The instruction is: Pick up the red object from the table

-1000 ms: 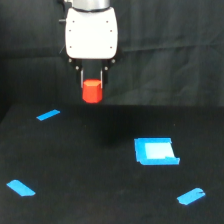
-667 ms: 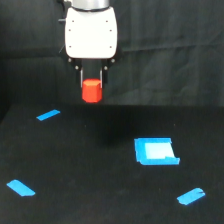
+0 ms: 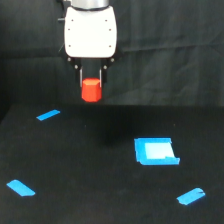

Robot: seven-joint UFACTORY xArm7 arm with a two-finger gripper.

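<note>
Your claw (image 3: 91, 86) hangs from the white arm head (image 3: 90, 31) near the top of the exterior view, left of center. It's pinching the red block (image 3: 91, 90) betw. its two dark fingers (image 3: 80, 77), one on each side of the block's upper part. The block's lower half sticks out below the fingertips. It looks upright, flat top and bottom, no tilt you can make out.

The block is up off the counter (image 3: 100, 200), clear of the surface, w/ the black fabric backdrop (image 3: 170, 60) behind it. A faint darker patch sits on the counter below and slightly to the view's right of the claw, but it's too dim to be sure it's a shadow.

On the counter you've got a flat patch edged with blue tape (image 3: 155, 151), right of center, well apart from the claw and lower in the frame. It's square-ish w/ a paler middle.

Three blue tape strips too: one (image 3: 48, 115) at the view's left, just below the backdrop edge; one (image 3: 21, 188) at lower left; one (image 3: 191, 196) at lower right, below and right of the patch. None touch the patch or each other.

Frame is soft, so fine detail on the fingers isn't readable.
</note>
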